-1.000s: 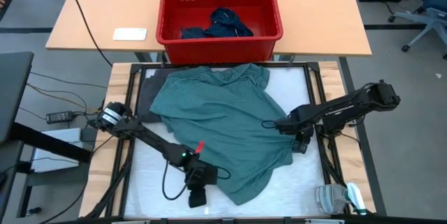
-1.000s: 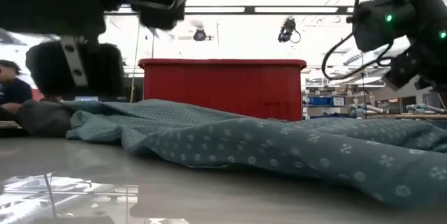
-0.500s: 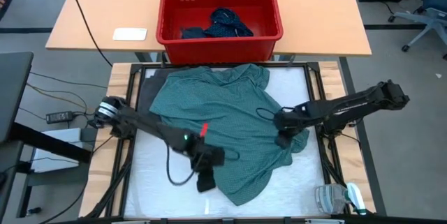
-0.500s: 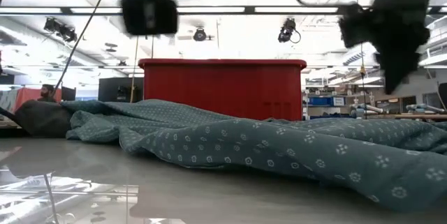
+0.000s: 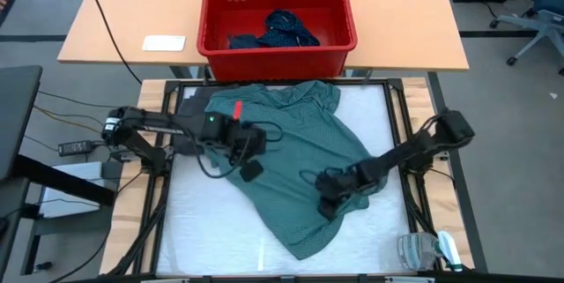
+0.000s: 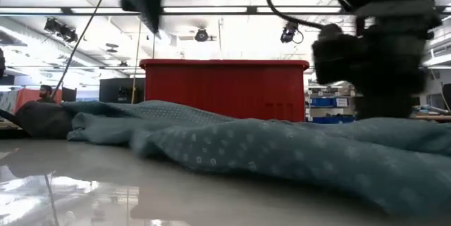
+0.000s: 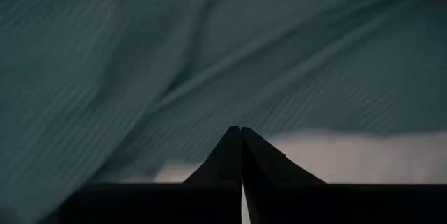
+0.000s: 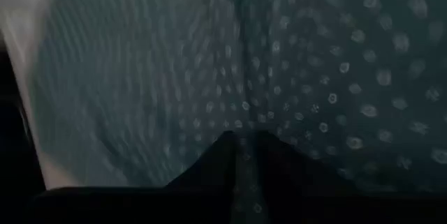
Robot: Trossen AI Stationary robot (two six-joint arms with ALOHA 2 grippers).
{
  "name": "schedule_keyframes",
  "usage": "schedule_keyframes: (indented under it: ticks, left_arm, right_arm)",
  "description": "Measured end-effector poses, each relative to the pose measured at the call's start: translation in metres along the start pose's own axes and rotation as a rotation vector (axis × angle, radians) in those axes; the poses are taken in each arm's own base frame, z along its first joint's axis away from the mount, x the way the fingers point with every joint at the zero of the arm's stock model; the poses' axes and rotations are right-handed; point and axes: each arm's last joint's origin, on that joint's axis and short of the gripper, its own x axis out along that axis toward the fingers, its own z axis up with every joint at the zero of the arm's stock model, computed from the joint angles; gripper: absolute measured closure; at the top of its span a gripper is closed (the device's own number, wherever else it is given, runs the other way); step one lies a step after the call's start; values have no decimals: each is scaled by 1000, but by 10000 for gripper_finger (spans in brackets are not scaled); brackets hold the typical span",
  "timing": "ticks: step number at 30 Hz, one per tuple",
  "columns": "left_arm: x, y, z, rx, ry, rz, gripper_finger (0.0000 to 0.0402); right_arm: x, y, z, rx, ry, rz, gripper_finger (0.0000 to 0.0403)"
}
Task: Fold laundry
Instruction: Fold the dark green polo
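Across the white worktop point(image 5: 207, 230) the teal-green dotted shirt point(image 5: 291, 151) is lying spread and rumpled, its collar end reaching toward the red basket point(image 5: 280, 20) and a long point of cloth trailing to the near edge. Small pale rings are showing all over the fabric (plainest in the right wrist view). A charcoal grey piece point(image 5: 183, 129) is peeking out from under the shirt's left side, and a navy dotted piece point(image 5: 284, 29) is sitting bunched in the basket on the wooden table behind.

Compared with a second ago, the left gripper point(image 5: 250, 171) is now well up the worktop, over the shirt's left part rather than by the near edge, and the right gripper point(image 5: 328, 205) is now down over the shirt's lower middle rather than at its right hem.

The left arm is reaching in level from the left rail, its gripper clenched with the fingers point(image 7: 241, 158) meeting tip to tip, nothing between them. The right arm is stretching diagonally from the right rail, its gripper nearly closed and pressed low against the cloth; whether it is pinching fabric I cannot tell.
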Motion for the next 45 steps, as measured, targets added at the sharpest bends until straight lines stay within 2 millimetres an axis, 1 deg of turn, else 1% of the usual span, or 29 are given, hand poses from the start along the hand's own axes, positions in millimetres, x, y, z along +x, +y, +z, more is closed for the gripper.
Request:
schedule_keyframes:
  ticks: [3,6,8,11,14,19,21,24,27,30,32,35,37,39,43,45]
  left_arm:
    - [0,10,-4,-4,70,65,399]
    - [0,16,-8,36,117,124,399]
    - [0,19,-6,71,106,140,399]
    - [2,28,3,107,82,148,399]
    - [4,41,16,127,53,141,399]
    - [9,65,33,147,45,74,399]
    - [15,76,34,152,63,86,399]
    - [30,100,30,136,83,103,399]
    - [51,135,18,48,118,132,399]
    - [76,170,3,-71,130,127,399]
    - [90,190,-10,-138,167,129,399]
    - [112,212,-21,-221,157,106,399]
    - [125,222,-33,-261,187,109,399]
    - [136,234,-39,-310,167,117,399]
    - [148,255,-56,-427,167,128,399]
    - [148,266,-62,-478,162,136,399]
  right_arm:
    - [3,7,-27,-42,218,17,351]
    - [-10,15,-56,-69,360,10,374]
    - [-22,23,-66,-72,389,30,388]
    - [-43,30,-72,-44,354,47,396]
    - [-59,30,-66,18,256,40,391]
    - [-80,29,-43,151,-39,49,368]
    - [-85,28,-33,198,-157,49,366]
    - [-87,25,-20,274,-282,52,367]
    - [-85,26,-13,331,-353,73,368]
    - [-81,28,-12,381,-392,82,368]
    - [-77,30,-12,413,-399,93,368]
    - [-69,30,-11,466,-390,99,368]
    - [-63,28,-10,496,-368,85,368]
    - [-56,26,-8,524,-342,80,368]
    - [-42,16,-6,544,-312,-2,368]
    - [-34,9,-8,570,-271,-73,369]
